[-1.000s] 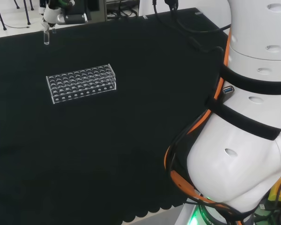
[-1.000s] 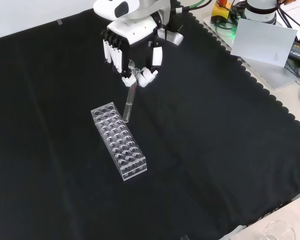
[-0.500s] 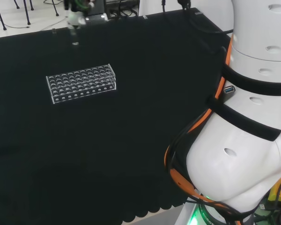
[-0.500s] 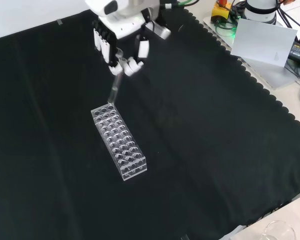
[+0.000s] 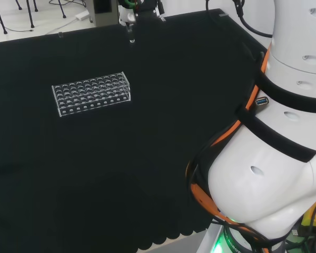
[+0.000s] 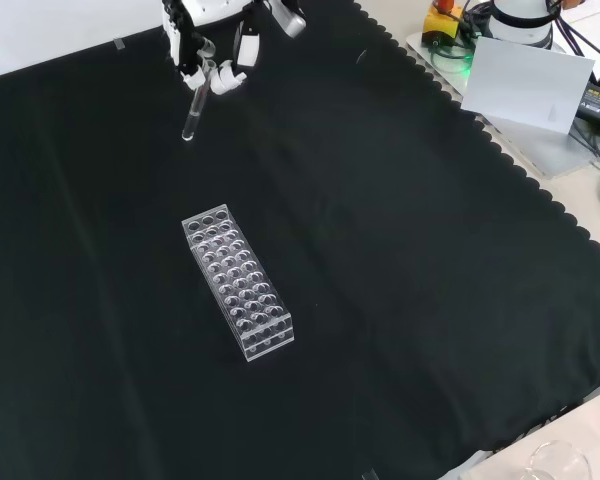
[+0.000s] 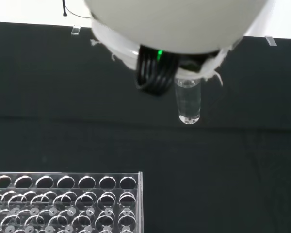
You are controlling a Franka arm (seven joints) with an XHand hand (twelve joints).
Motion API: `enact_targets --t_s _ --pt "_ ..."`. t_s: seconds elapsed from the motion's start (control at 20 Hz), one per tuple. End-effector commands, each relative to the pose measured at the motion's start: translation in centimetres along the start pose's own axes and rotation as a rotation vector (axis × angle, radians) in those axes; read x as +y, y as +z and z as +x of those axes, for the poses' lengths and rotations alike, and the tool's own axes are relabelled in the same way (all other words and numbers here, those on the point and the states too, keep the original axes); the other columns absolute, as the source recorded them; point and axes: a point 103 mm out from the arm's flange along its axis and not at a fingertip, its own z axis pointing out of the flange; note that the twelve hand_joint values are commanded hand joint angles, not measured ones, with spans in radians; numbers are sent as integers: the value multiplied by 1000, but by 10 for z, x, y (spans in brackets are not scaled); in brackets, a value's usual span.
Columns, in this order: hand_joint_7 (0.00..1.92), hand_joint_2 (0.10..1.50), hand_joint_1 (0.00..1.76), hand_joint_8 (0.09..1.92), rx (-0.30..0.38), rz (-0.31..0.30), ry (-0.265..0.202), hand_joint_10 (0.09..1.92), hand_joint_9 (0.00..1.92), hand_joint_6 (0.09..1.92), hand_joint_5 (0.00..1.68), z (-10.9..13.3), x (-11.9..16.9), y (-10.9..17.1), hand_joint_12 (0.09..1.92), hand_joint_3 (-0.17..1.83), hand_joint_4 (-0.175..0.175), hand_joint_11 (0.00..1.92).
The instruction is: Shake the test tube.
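Test tube hangs pinched in the robot hand at the front view's upper left, above the rack; mid-shake, seemingly; a return swing would follow.

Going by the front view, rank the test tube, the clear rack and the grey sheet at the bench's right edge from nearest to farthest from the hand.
1. Test tube: pinched in the hand, hanging below it.
2. Clear rack: mid-cloth, nearer the camera than the hand.
3. Grey sheet: off the cloth, far right.

Hand and test tube — farther from rack
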Motion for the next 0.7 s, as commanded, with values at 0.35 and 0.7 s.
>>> enact_targets --t_s 0.35,0.7 --pt "1483 450 1344 471 152 29 -188 791 1596 492 1417 119 -5 -2 1015 920 -175 1363" --pt "1484 449 1344 471 218 40 -298 792 1596 491 1418 184 -14 -8 1015 920 -175 1363"
